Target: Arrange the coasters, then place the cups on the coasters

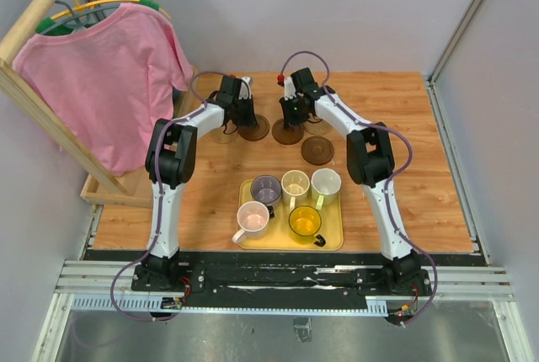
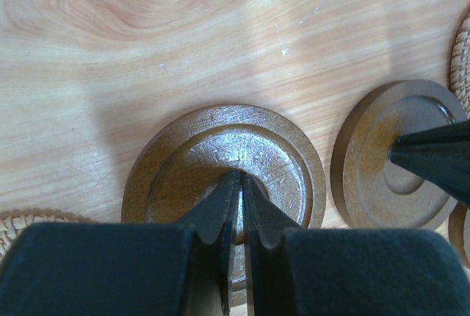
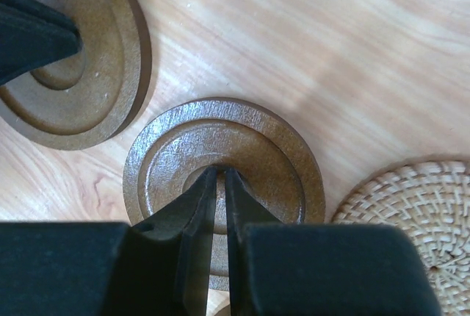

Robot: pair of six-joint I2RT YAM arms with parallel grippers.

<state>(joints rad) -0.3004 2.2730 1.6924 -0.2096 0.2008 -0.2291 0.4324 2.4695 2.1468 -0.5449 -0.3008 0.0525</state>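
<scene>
I am on the arranging step. My left claw (image 2: 240, 184), tips pressed together and pinching nothing, bears down on the middle of a dark brown round grooved coaster (image 2: 191, 154). My right claw (image 3: 218, 178), closed the same way, presses on a second dark brown disc (image 3: 257, 154) just beside it. A third dark brown coaster (image 1: 317, 150) lies near, and a tan woven coaster (image 3: 415, 220) sits by my right one. The five small handled cups (image 1: 296, 183) stand on the rectangular yellow tray (image 1: 335, 240), none on a coaster yet.

Next, I judge, I must slide each disc under steady pressure, spacing them for cups without my tips slipping.

The pale wood-grain table (image 1: 404, 126) looks smooth; grey walls surround it, and a pink shirt (image 1: 101, 84) hangs at left
</scene>
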